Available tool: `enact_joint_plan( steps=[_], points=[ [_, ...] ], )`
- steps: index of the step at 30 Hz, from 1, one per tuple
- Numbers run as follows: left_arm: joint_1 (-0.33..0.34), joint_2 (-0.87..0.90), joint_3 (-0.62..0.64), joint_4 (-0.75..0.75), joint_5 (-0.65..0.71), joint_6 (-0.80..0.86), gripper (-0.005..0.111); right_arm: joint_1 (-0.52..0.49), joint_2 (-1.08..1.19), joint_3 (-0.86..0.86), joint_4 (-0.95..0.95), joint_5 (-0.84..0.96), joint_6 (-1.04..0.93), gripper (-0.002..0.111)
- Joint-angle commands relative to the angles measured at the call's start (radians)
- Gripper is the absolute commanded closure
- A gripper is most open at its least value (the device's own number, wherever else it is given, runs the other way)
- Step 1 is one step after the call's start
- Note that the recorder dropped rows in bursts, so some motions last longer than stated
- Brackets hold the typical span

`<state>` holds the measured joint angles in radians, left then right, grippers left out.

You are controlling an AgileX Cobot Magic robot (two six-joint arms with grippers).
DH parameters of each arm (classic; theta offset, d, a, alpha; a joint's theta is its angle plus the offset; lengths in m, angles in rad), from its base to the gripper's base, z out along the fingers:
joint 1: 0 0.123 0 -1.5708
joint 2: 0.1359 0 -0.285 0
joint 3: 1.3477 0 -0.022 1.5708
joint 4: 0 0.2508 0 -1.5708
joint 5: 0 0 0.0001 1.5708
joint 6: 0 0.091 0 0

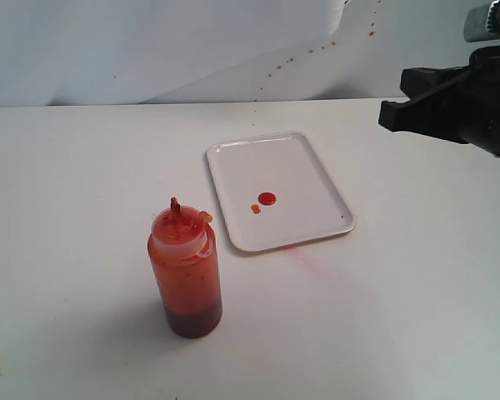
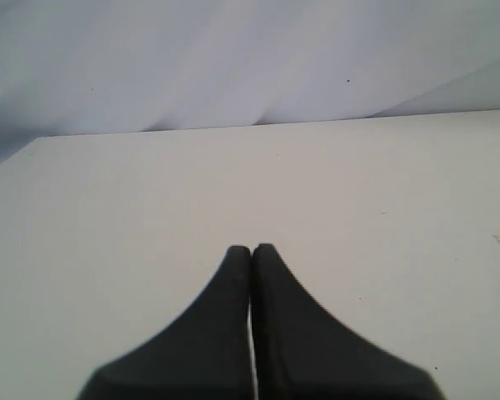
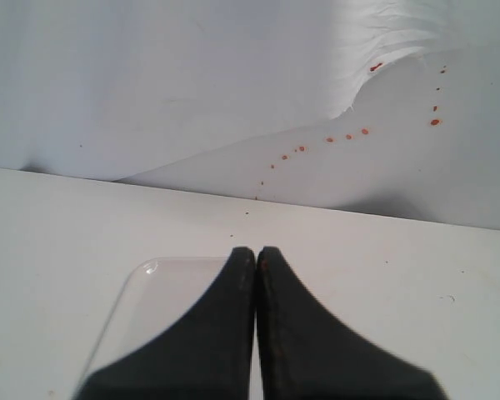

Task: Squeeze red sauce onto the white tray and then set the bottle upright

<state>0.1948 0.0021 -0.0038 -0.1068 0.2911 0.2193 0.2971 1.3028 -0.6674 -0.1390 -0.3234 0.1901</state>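
Judging task done, I see bottle (image 1: 185, 275) standing upright on counter (image 1: 383, 317), near white tray (image 1: 304, 167) corner, not touching. Red sauce (image 1: 267, 198) drops sit mid-tray. Left pincer (image 2: 251, 250) and right pincer (image 3: 256, 252) pressed closed, empty, parked away so nothing tips.

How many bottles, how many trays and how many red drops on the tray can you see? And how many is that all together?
Bottle: 1
White tray: 1
Red drops on the tray: 2
Total: 4
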Motion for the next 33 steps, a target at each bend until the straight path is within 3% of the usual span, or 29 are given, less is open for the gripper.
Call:
enact_joint_plan(
  steps=[1, 7, 25, 33],
  points=[
    [-0.008, -0.002, 0.004, -0.008, -0.017, -0.054, 0.107, -0.007, -0.007, 0.003, -0.001, -0.004, -0.001, 0.108],
    [-0.008, -0.002, 0.004, 0.094, -0.017, -0.227, 0.107, -0.007, -0.007, 0.003, -0.001, -0.004, -0.001, 0.108],
    [-0.011, -0.002, 0.004, 0.094, -0.017, -0.226, 0.107, -0.007, -0.007, 0.003, -0.001, -0.004, -0.001, 0.108],
    [-0.137, -0.002, 0.004, 0.094, -0.01, -0.219, 0.107, -0.007, -0.007, 0.003, -0.001, -0.004, -0.001, 0.108]
  ],
)
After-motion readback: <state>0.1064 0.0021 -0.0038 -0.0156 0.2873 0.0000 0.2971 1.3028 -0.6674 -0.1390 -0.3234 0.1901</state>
